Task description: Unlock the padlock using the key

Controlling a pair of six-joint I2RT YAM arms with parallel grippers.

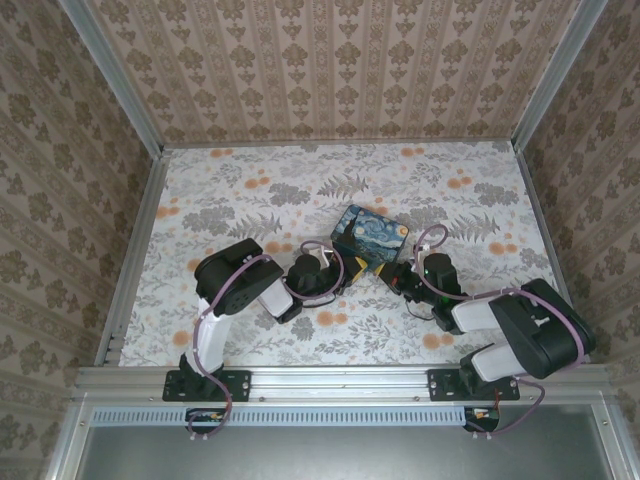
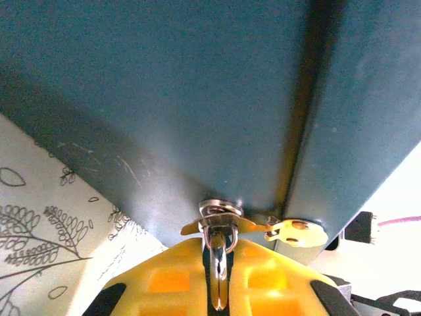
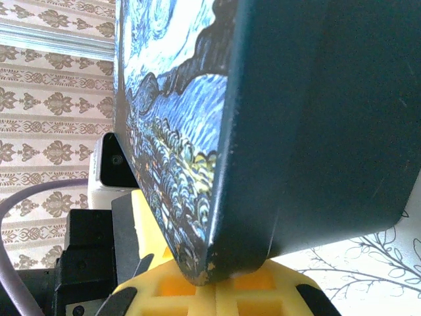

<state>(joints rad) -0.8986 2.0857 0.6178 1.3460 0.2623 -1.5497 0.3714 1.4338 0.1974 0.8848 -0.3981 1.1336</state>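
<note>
The painted night-sky box (image 1: 370, 232) sits mid-table, with both grippers at its near edge. In the left wrist view my left gripper (image 2: 219, 249) has its yellow fingers shut on the key (image 2: 220, 273), a thin metal blade. The key's tip sits in a round metal lock fitting (image 2: 220, 210) on the box's dark teal side (image 2: 197, 99). A padlock apart from this fitting is out of view. My right gripper (image 3: 225, 284) is shut, and the box's worn lower corner (image 3: 217, 266) presses against its fingertips.
A small brass-coloured hasp plate (image 2: 299, 232) hangs beside the lock fitting. The floral table (image 1: 250, 180) is walled at the back and both sides by patterned panels. The two arms (image 1: 240, 285) (image 1: 510, 320) reach in from the near rail.
</note>
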